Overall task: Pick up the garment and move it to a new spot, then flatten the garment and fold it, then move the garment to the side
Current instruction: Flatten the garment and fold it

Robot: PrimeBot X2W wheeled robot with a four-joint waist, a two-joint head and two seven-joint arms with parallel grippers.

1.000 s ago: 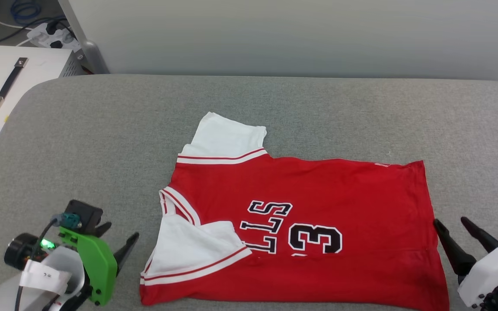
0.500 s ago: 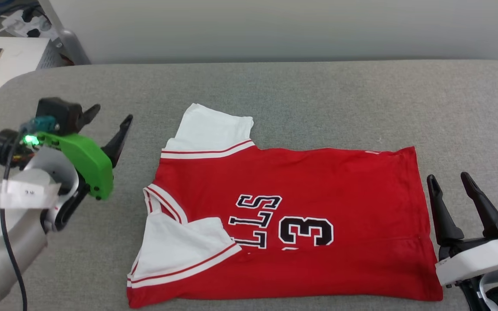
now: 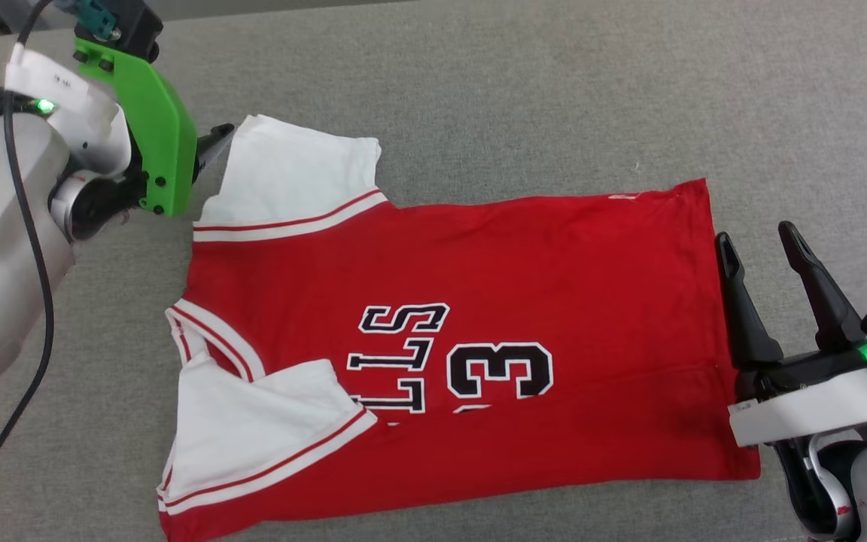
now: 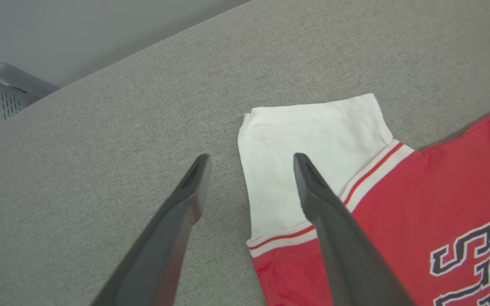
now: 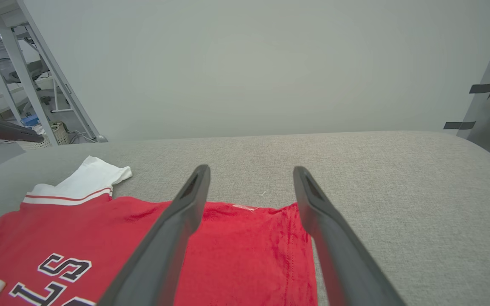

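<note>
The left fingers [image 4: 187, 212] stand spread with nothing between them but the sleeve's outer edge. In the left wrist view one finger overlies bare grey bench [image 4: 100, 127] and the other overlies the white sleeve [image 4: 313, 127]; whether they touch the cloth I cannot tell. The right fingers [image 5: 177, 229] are likewise released and empty. In the right wrist view they frame the far corner of the red hem [image 5: 270, 221].

In the head view the left fingers sit at the upper left, a dark tip just beside that sleeve, behind a green bracket [image 3: 159, 113] on the wrist. The right fingers rise from the lower right, the nearer one just beside the hem.

The garment [image 3: 516, 248] lies flat across the middle of the bench, front up — collar toward frame left, hem toward frame right, so the black lettering and the "3" [image 3: 501, 369] read turned on their side. The lower sleeve is folded in over the chest, partly covering the letters.

A black cable [image 3: 31, 248] trails down the pale left forearm.
</note>
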